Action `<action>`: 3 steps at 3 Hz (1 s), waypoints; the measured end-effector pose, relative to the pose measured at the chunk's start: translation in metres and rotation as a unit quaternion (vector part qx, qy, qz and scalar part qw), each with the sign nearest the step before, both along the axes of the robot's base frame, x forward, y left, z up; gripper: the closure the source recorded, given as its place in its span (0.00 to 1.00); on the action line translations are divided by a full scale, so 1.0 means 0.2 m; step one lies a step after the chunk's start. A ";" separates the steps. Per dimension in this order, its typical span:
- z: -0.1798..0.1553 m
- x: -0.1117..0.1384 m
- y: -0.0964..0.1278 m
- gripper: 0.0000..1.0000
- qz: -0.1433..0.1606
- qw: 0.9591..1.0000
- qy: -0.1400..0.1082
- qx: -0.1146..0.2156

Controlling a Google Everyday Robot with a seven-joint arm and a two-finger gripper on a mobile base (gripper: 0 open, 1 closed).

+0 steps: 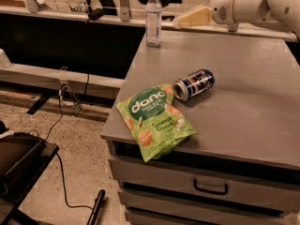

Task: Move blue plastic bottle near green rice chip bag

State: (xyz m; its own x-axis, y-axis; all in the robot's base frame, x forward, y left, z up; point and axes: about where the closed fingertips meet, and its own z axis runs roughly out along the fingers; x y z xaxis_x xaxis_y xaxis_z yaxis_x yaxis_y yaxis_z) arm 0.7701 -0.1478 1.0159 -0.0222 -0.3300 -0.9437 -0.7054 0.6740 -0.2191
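The blue plastic bottle [153, 18], clear with a white cap and pale label, stands upright at the far left corner of the grey cabinet top [253, 78]. The green rice chip bag [156, 121] lies flat at the near left edge, partly overhanging it. My gripper [190, 18] is at the end of the white arm coming in from the upper right. It hovers over the far edge, a short way right of the bottle and apart from it.
A blue-and-silver soda can [194, 84] lies on its side just behind the bag. The cabinet has drawers [211, 187] in front. Cables [65, 125] run over the floor at left, and a black object [18, 158] sits at the lower left.
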 end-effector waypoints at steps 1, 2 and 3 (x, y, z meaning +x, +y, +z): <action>0.00 0.11 0.07 0.00 -0.032 0.998 -0.019 0.043; -0.02 0.21 0.13 0.00 -0.035 0.996 -0.036 0.067; -0.03 0.30 0.18 0.00 -0.025 0.997 -0.060 0.052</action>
State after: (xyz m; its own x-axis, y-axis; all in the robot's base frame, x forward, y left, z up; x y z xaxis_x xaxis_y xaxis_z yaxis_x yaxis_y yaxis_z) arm 0.8299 -0.1109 1.0089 0.0784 -0.2314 -0.9697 -0.6435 0.7312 -0.2265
